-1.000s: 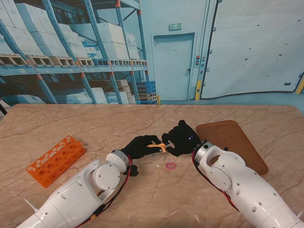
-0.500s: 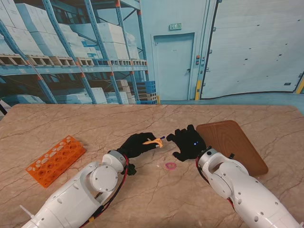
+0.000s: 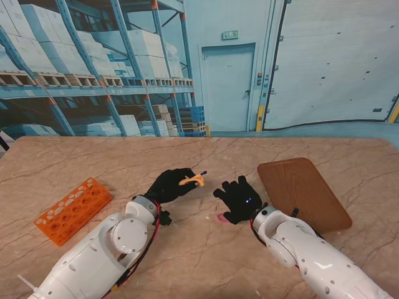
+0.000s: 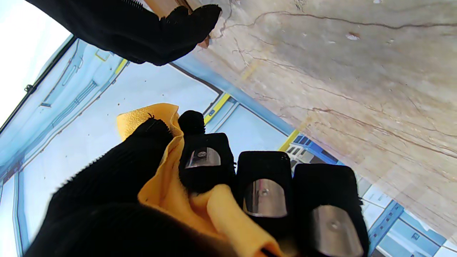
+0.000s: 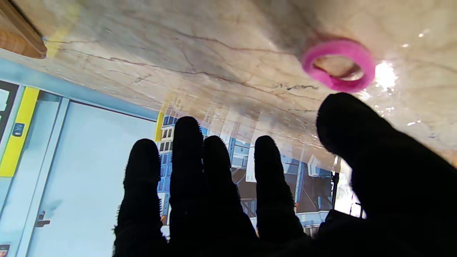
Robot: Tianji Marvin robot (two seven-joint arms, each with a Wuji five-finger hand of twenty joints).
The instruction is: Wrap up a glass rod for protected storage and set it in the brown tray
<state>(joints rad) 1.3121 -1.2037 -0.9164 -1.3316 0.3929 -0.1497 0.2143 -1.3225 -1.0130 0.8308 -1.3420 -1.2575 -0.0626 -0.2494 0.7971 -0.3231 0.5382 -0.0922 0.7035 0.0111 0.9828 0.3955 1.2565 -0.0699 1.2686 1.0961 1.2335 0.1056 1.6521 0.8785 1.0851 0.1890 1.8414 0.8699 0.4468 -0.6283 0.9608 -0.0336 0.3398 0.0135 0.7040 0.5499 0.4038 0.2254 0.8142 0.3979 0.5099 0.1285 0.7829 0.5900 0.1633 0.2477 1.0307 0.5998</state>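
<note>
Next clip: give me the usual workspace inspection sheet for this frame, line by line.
Surface: marble-patterned table, veined, glossy.
Job's things: yellow cloth bundled in the left hand, a dark tip poking out; the glass rod itself cannot be made out. Brown tray at right, nothing in it. Pink ring band lies on the table by the right hand.
Clutter: orange tube rack at left.
Hands: left closed on the cloth; right open, fingers spread, holding nothing.
Cables: red wires at both wrists.
Surroundings: warehouse backdrop.
</note>
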